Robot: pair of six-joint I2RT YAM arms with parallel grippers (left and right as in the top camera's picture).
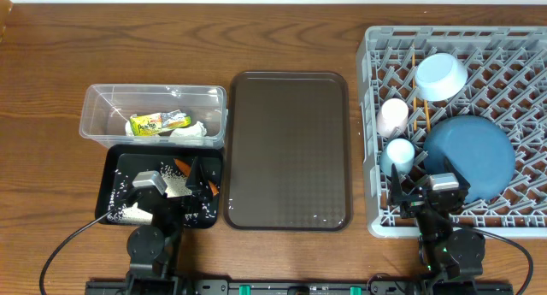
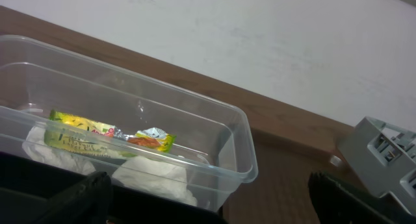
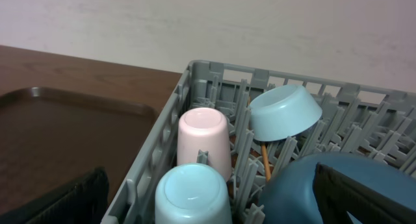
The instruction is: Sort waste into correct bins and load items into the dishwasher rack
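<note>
Colours I see on the brown wood-grain counter (image 1: 51, 56)
Grey lattice rack (image 1: 513, 47): dark-blue plate (image 1: 474, 154), pale-blue bowl (image 1: 440, 75), pink cup (image 1: 394, 115), light-blue cup (image 1: 399, 151). Clear box (image 1: 154, 89): yellow-green printed wrapper (image 1: 158, 122). Black tray (image 1: 120, 162): white rice (image 1: 128, 214).

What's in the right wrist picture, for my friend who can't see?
A grey plastic lattice rack holds a small pink cup and a small light-blue cup, both upside down, a tilted pale-blue bowl and the edge of a large dark-blue round plate. A brown serving tray lies to its left.
</note>
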